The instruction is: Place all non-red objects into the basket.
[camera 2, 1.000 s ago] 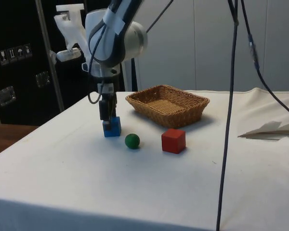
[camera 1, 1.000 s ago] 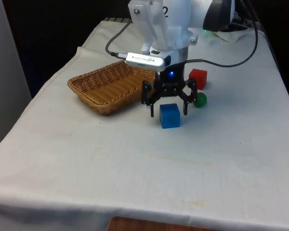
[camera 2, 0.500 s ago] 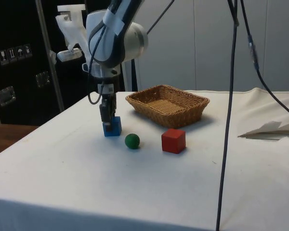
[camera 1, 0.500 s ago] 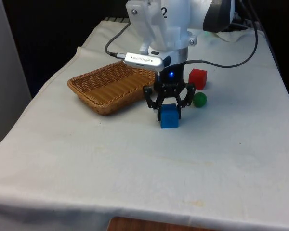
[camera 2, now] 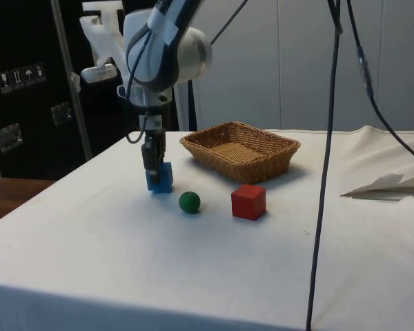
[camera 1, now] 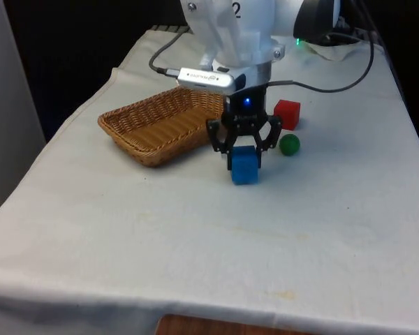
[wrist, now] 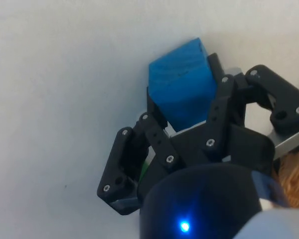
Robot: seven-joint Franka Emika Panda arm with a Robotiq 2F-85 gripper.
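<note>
My gripper (camera 1: 244, 159) is shut on the blue cube (camera 1: 244, 167), which hangs just above the cloth; the side view shows the gripper (camera 2: 154, 167) gripping the blue cube (camera 2: 161, 179) from above. In the wrist view the blue cube (wrist: 182, 87) sits clamped between the two black fingers (wrist: 157, 137). The green ball (camera 1: 289, 144) lies on the cloth to the front view's right of the gripper, with the red cube (camera 1: 287, 114) just behind it. The wicker basket (camera 1: 129, 136) stands to the front view's left of the gripper, a short gap away.
A black cable (camera 1: 335, 87) runs over the cloth behind the red cube. In the side view a hanging cable (camera 2: 324, 172) crosses in front of the table, and crumpled white paper (camera 2: 390, 185) lies at the far right.
The fingers closed on the blue cube, and the gripper has risen slightly with it, lifting it off the cloth. The ball, the red cube and the basket stay put.
</note>
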